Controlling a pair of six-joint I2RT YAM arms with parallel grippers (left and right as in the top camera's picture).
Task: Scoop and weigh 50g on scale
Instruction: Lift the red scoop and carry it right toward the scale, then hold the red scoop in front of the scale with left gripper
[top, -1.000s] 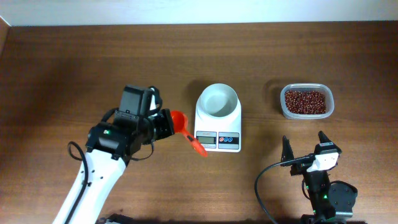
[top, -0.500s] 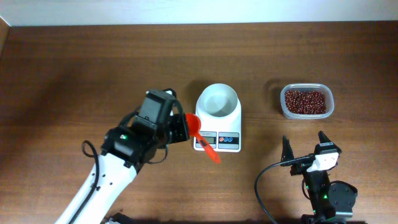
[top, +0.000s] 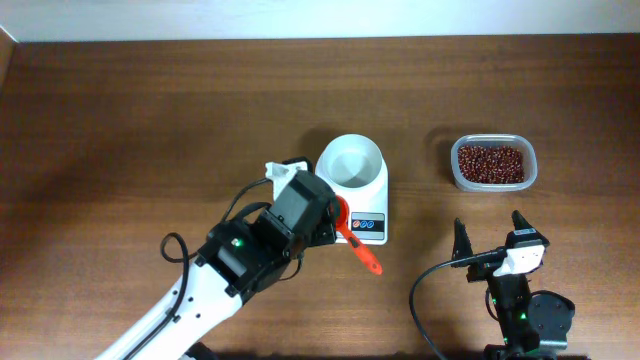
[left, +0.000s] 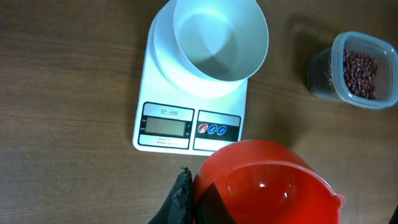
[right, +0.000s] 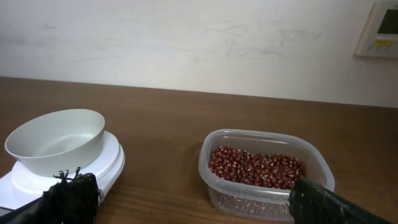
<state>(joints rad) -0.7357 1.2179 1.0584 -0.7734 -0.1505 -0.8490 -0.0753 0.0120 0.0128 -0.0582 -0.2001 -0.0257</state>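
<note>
Brown wood-grain counter (top: 120, 120) carries every item. Left of centre, we see the left arm reaching in from the lower edge, its left tool (top: 333, 220) clenched on a red plastic scoop (top: 347, 228). The scoop's cup hangs over the front left corner of the scale (top: 352, 200), and its handle juts down and to the right, past the scale's front edge. In the left wrist view we note the cup facing upward, just in front of the grey display (left: 165, 127) and the round buttons (left: 212, 129). The white bowl (top: 351, 161) sits on the scale's platform, toward its back. Further right, well apart from the scale, stands a clear plastic tub (top: 457, 170). It holds the red-brown beans (top: 490, 162), which all lie inside it. Toward the front edge, below the tub, we find the right tool (top: 489, 230) released, its two fingers spread wide, apart from both tub and scale.
</note>
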